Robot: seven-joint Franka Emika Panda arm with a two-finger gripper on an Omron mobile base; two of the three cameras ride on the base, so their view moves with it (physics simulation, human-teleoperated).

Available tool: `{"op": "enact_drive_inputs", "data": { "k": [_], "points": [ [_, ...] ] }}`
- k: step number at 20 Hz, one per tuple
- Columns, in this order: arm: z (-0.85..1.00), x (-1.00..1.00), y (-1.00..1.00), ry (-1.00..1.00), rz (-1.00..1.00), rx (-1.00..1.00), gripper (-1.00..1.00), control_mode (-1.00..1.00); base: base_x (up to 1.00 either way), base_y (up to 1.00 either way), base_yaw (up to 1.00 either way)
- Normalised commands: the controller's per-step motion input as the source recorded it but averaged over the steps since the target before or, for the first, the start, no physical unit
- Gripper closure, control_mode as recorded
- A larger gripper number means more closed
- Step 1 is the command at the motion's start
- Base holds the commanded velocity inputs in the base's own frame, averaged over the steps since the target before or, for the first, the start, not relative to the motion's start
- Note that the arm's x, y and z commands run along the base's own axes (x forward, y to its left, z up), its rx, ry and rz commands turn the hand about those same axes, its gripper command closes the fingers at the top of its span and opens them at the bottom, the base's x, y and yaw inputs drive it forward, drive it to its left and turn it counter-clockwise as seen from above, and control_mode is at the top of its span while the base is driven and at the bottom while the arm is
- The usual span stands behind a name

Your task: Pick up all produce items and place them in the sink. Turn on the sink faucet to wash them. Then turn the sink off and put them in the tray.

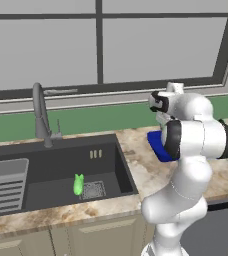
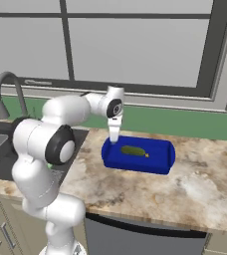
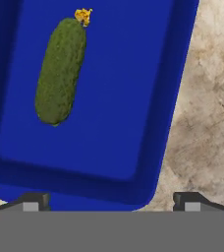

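**One vegetable in the sink, one in the tray; claw empty and wide apart**

At the far left, one grey ribbed rack (image 1: 5, 185) sits inside the one sink (image 1: 111, 160), a dark recessed basin set in the marbled counter (image 2: 195, 184). One sink faucet (image 1: 40, 112), a slim dark gooseneck, stands at the basin's back rim; no water is visible at its spout. On the sink floor lies one lime green vegetable (image 1: 78, 184), just beside the left edge of the square drain grate (image 1: 93, 190). Three small slots mark the basin's rear wall.

Moving right, the white arm (image 1: 186, 150) rises in front of the counter and reaches over it. In the right base view the gripper (image 2: 114, 140) points down at the left rim of the one blue tray (image 2: 160, 159). Its jaws stand spread to their full width with nothing between them; in the hand view the fingertips (image 3: 35, 201) appear far apart, above the tray's near wall and clear of the contents.

Inside the tray lies one olive green vegetable (image 3: 61, 70) with a small yellow tip at one end, flat on the tray floor, apart from the walls and untouched by the gripper. The tray rests on the counter, right of the sink and below the window (image 2: 135, 45).

Produce count: two items, one in each place.
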Motion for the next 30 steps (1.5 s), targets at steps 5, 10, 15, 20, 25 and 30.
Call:
{"op": "enact_drive_inputs", "data": {
  "k": [5, 10, 15, 20, 25, 30],
  "points": [
    [0.03, -0.41, 0.42, -0.1, 0.18, 0.0, -1.0, -1.0, 0.0, 0.0, 0.0],
    [0.07, -0.39, 0.41, -0.1, 0.18, 0.0, -1.0, -1.0, 0.0, 0.0, 0.0],
    [0.05, -0.24, 0.47, -0.07, 0.22, 0.0, -1.0, -1.0, 0.0, 0.0, 0.0],
    [0.0, -0.17, 0.61, -0.03, 0.25, 0.0, -1.0, -1.0, 0.0, 0.0, 0.0],
    [0.0, -0.14, 0.6, -0.03, 0.27, 0.0, -1.0, -1.0, 0.0, 0.0, 0.0],
    [0.0, -0.14, 0.66, -0.03, 0.31, 0.0, -1.0, -1.0, 0.0, 0.0, 0.0]
  ]
}}
